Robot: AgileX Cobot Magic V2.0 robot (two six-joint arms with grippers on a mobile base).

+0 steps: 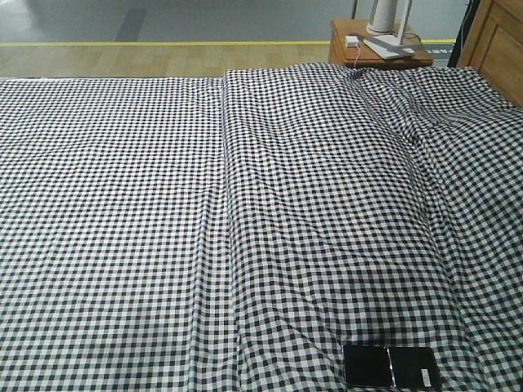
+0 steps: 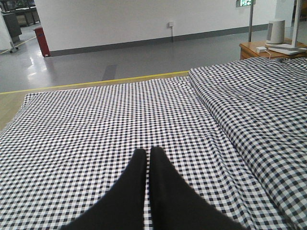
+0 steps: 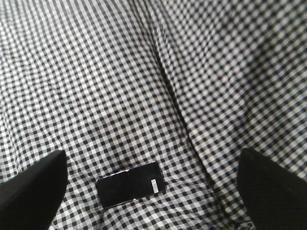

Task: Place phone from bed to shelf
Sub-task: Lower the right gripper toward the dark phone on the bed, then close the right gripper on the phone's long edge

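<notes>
The phone [image 1: 391, 367], a glossy black slab with a crease across its middle and a small white sticker near one end, lies flat on the checked bed [image 1: 122, 204] at the near right. From the right wrist view the phone [image 3: 131, 184] sits below and between my wide-apart fingers. My right gripper [image 3: 152, 165] hovers open above it, touching nothing. My left gripper [image 2: 147, 152] is shut with nothing in it, its fingertips pressed together over the bed [image 2: 86, 124]. The shelf is out of view. Neither gripper shows in the front view.
A reddish-brown side table [image 1: 377, 51] with a white device and cable stands past the bed's far right corner. Wooden furniture [image 1: 498, 41] rises at the far right. A raised fold in the sheet [image 1: 225, 204] runs down the bed. Grey floor lies beyond.
</notes>
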